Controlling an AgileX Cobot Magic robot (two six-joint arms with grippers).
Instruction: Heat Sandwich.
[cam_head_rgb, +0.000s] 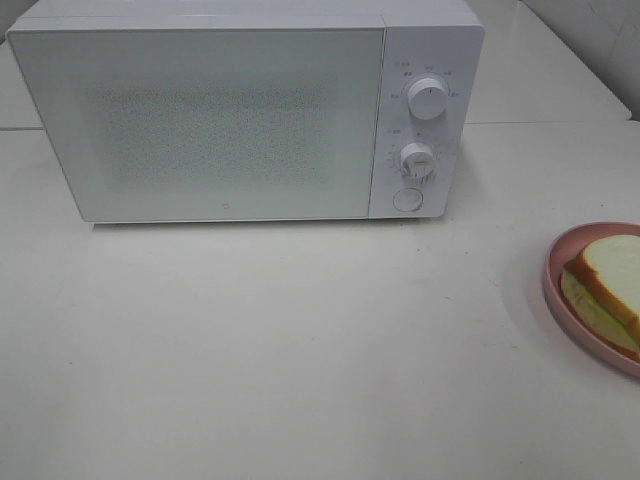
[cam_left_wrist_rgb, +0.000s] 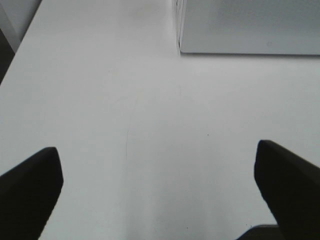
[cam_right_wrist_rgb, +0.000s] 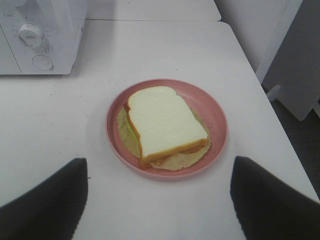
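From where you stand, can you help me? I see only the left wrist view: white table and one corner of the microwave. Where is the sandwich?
Observer: The sandwich lies on a pink plate, to the right of the microwave.
Operator: Is the microwave door open?
Observer: No, the door is closed.
Operator: Does the right gripper hold something?
Observer: No. The right gripper is open and empty, facing the plate.

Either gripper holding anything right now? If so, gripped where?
Nothing held. The left gripper is open over bare table; the right gripper is open, short of the sandwich on its pink plate.
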